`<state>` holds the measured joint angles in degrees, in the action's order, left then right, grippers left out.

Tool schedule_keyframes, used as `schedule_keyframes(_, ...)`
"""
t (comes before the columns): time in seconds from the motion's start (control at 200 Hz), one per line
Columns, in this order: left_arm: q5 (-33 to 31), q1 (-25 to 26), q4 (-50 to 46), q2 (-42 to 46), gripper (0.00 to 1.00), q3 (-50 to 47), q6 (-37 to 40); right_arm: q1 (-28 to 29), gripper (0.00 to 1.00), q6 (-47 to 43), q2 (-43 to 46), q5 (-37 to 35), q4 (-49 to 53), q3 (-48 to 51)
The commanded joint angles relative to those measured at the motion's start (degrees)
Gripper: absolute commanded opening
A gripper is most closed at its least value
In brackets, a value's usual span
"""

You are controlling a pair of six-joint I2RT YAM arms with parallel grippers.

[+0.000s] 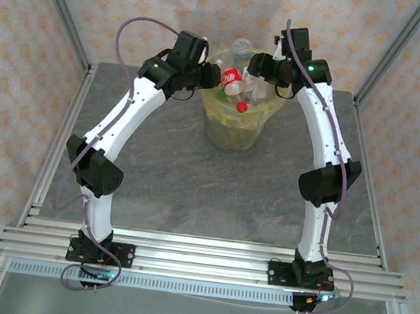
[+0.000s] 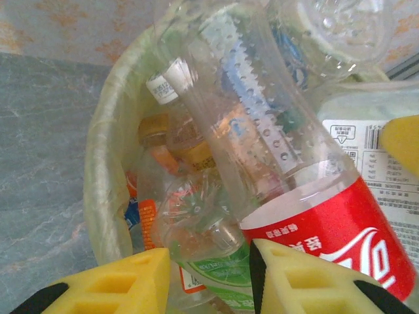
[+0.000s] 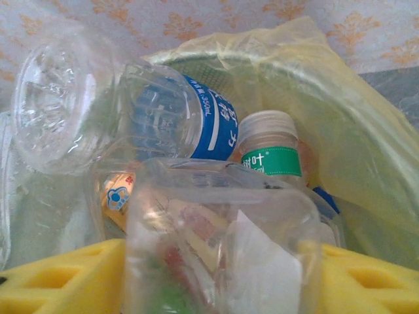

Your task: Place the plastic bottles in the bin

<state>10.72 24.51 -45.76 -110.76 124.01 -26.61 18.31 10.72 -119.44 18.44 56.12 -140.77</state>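
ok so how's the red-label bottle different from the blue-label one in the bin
The red-label bottle wears a red wrap with white script; the blue-label bottle wears a blue band with white print. The red-label bottle lies at a slant; the blue-label bottle lies on its side, base turned toward the right wrist camera. Both are clear plastic and sit in the bin.

Clear plastic bottles (image 1: 238,84) heaped above rim, upright lined yellow-green bin (image 1: 232,133)

White arms (image 1: 127,116), black joints (image 1: 97,170), yellow fingers (image 2: 124,288)
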Motion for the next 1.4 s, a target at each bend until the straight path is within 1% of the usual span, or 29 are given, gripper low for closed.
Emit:
schedule_keyframes(0.0, 1.4, 0.3, -1.7, -0.9, 0.37, 1.0, 1.3, -0.3, 0.53, -0.3, 1.1, 1.0, 0.9, -2.2)
schedule_keyframes(0.08, 1.8, 0.6, -1.8, -0.9, 0.37, 1.0, 1.5, -0.3, 0.43, -1.1, 2.0, 0.0, 1.1, -3.0)
schedule_keyframes(0.135, 2.2, 0.8, -1.9, -1.0, 0.37, 1.0, 1.7, -0.3, 0.40, -1.6, 2.3, -1.2, 1.7, -4.2)
schedule_keyframes(0.32, 4.0, 1.4, -1.3, -1.7, 0.37, 1.3, 1.3, -0.3, 0.39, -4.8, 2.2, -6.1, 4.5, -8.7)
schedule_keyframes(0.545, 6.0, 3.3, -1.6, -4.4, 0.37, 3.9, 0.9, -0.2, 0.39, -7.9, 3.6, -13.2, 4.7, -8.9)
schedule_keyframes(0.776, 7.1, 4.8, -2.5, -7.7, 0.40, 8.0, 0.4, -0.2, 0.40, -7.7, 3.1, -13.0, 2.4, -9.4)
schedule_keyframes(0.886, 4.8, 4.8, -3.0, -6.8, 0.40, 7.4, 0.6, -0.1, 0.41, -6.7, 2.3, -13.9, 4.5, -9.5)
schedule_keyframes(1.041, 1.1, 4.6, -3.0, -3.9, 0.41, 5.1, 1.4, 0.2, 0.42, -5.6, 3.2, -13.5, 4.2, -5.2)
schedule_keyframes(1.101, -1.1, 4.4, -2.5, -2.7, 0.41, 4.0, 1.3, 0.6, 0.42, -3.8, 3.8, -14.9, 4.1, -3.8)
schedule_keyframes(1.246, -4.9, 3.8, -0.3, -0.2, 0.42, 1.0, -0.4, 2.6, 0.42, 0.9, 5.9, -23.0, 3.2, 0.5)
schedule_keyframes(1.391, -8.2, 3.8, -1.3, -0.2, 0.42, 2.1, -1.4, 4.3, 0.46, 2.7, 9.4, -29.7, -0.2, 5.9)
